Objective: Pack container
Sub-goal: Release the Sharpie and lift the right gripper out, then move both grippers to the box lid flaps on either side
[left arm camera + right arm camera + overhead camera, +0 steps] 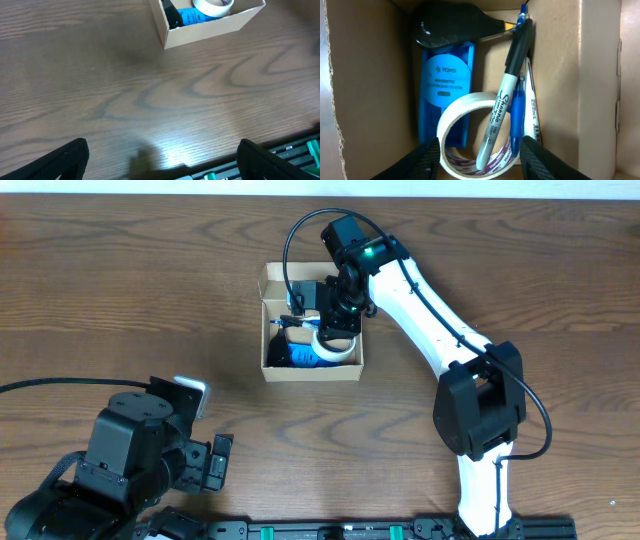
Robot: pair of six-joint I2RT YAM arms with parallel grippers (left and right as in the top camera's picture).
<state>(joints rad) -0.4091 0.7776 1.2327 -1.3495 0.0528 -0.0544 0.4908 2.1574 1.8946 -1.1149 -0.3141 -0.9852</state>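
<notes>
Right gripper (480,156) parted over tape roll (454,118), left gripper (162,162) released, container (312,373) flap toward far edge

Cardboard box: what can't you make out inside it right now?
- Overhead: the right claw covers much inside the tan cardboard box.
- Right wrist: the white tape roll hides part of the blue plastic duster.
- Left wrist: top edge cuts the box off.

A black Sharpie marker (502,100) leans through a white tape roll (449,125), with a blue pen (516,112) just beside it. The roll overlaps a blue whiteboard duster (442,75). The surface (120,300) is dark wood-grain.
</notes>
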